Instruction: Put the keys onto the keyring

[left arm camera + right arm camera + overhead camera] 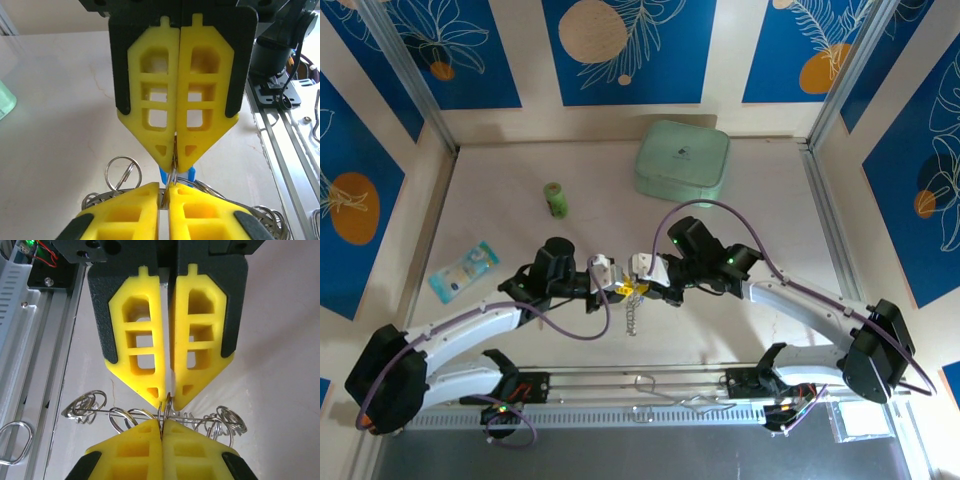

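Observation:
My two grippers meet tip to tip over the middle of the table. The left gripper point(618, 284) point(164, 187) is still closing, and the right gripper point(642, 286) point(162, 424) is shut on a thin metal loop of the keyring point(130, 416). That silvery ring carries several small rings on its rim. They fan out left and right of the pinch, and a short chain of links point(632, 318) hangs below it. In the left wrist view a small blue part point(165, 176) pokes out behind the tips. Whether it is one of the keys I cannot tell.
A mint-green rounded case point(683, 160) sits at the back. A green cylinder point(555, 199) stands to its left, and a blue-and-white packet point(463, 270) lies at the far left. The metal rail point(640, 405) with a wire hook point(12, 442) runs along the near edge.

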Controlling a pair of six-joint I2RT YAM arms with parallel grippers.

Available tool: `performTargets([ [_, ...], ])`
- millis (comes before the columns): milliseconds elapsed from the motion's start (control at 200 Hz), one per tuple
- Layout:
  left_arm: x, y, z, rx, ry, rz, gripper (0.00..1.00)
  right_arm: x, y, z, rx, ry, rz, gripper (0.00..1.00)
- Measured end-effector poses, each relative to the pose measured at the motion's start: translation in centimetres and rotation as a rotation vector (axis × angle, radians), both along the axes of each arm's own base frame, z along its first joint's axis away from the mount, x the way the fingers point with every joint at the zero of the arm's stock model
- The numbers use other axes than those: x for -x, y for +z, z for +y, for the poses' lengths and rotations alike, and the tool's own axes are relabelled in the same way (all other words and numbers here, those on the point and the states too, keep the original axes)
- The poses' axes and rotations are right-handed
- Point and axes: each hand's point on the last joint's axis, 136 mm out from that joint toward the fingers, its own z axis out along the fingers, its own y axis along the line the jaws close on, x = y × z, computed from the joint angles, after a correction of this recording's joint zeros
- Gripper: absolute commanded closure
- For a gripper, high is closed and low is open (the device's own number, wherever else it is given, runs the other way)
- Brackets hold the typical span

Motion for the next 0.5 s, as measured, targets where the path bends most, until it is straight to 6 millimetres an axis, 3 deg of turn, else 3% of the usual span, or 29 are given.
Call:
performTargets([
  [325,0.29,-0.34,-0.22,-0.005,-0.026,0.020,1.00,0.07,-0.03,-0.02,0.004,-0.011,0.012,1.00],
  [420,0.22,-0.18,-0.28,0.004,-0.026,0.010,1.00,-0.05,0.01,-0.11,-0.031,-0.026,0.027,0.72],
  [500,0.22,0.01,-0.28,0.029,-0.022,-0.008,1.00,-0.33,0.38,-0.51,-0.111,-0.049,0.036,0.65],
])
